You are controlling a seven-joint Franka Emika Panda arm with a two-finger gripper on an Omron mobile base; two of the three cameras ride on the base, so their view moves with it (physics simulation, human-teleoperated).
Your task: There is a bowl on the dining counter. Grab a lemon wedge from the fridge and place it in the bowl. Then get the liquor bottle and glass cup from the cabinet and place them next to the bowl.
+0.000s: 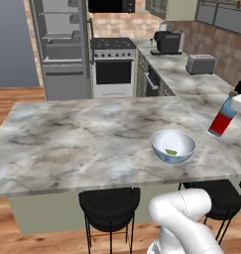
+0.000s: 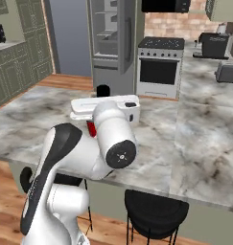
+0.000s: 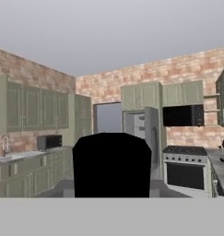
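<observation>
The liquor bottle, red below and light blue above, hangs tilted just over the right end of the dining counter. My gripper is shut on its upper part. In the right base view its black cap and red base peek out around my hand. The cap stands large in the hand view. The bowl sits left of the bottle, a little nearer the front edge, with the lemon wedge inside. The fridge stands open at the back. The glass cup is out of view.
Black stools stand under the counter's front edge. Beyond the counter are a white-fronted oven, and a toaster and a dark appliance on the side worktop. Bare marble stretches left of the bowl.
</observation>
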